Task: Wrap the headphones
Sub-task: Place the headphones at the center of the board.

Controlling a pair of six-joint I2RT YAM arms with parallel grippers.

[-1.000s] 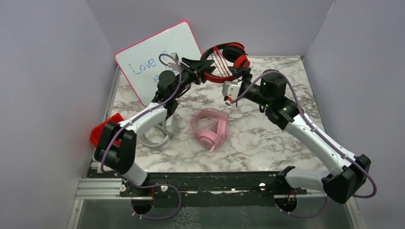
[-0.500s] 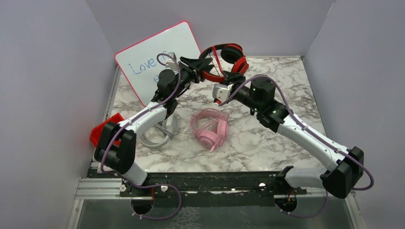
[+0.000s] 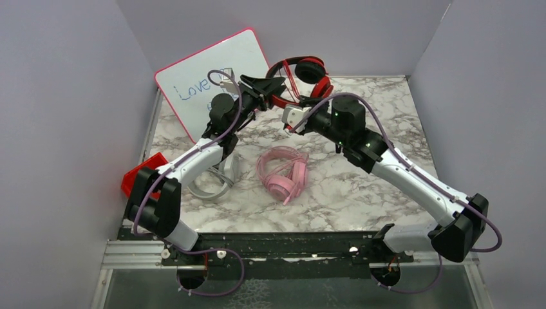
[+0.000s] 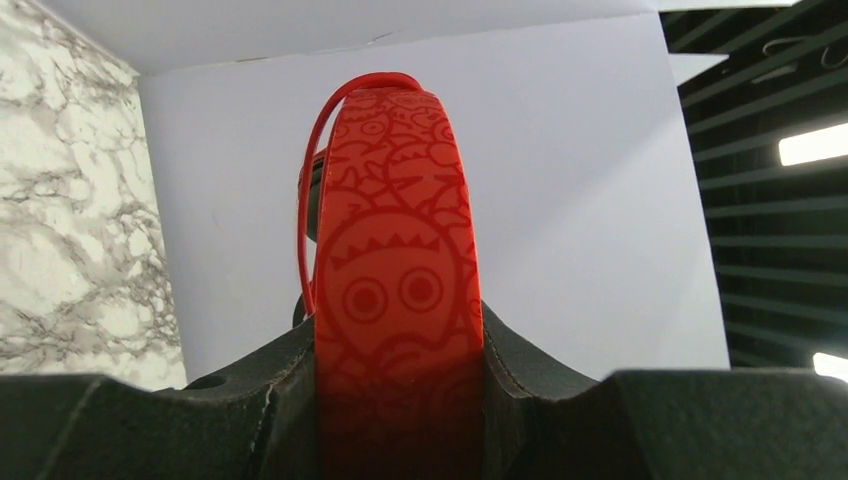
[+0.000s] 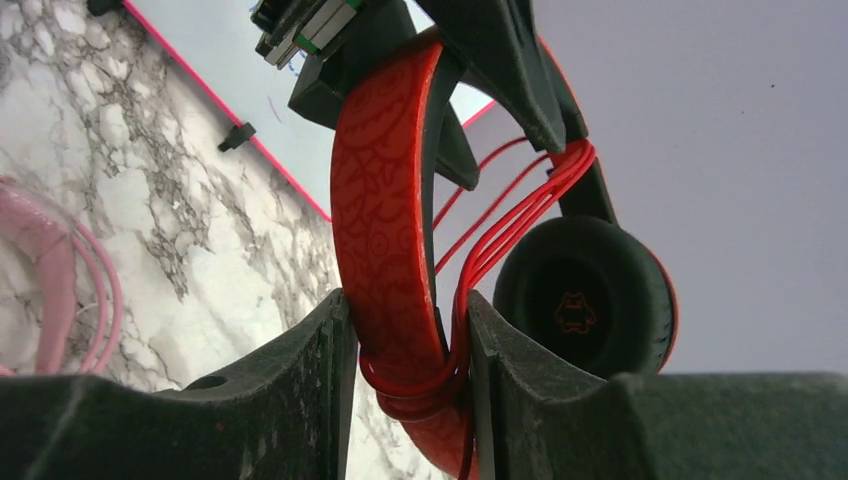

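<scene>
Our left tool [image 4: 398, 352] and right tool [image 5: 405, 335] each clamp the red-and-black headphones [image 3: 311, 68] by the band, over the far edge of the desk [image 3: 360, 187].

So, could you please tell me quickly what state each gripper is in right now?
Left gripper: closed on the headband of the red-and-black headphones.
Right gripper: closed on the same headband, over its wrapped red cable.

Red pair [image 3: 302, 69] is hanging between left gripper [image 4: 400, 345] and right gripper [image 5: 405, 320], both pinching its cable-wrapped headband. Pink pair [image 3: 283, 172] and grey pair [image 3: 207, 188] are lying flat below them.
</scene>
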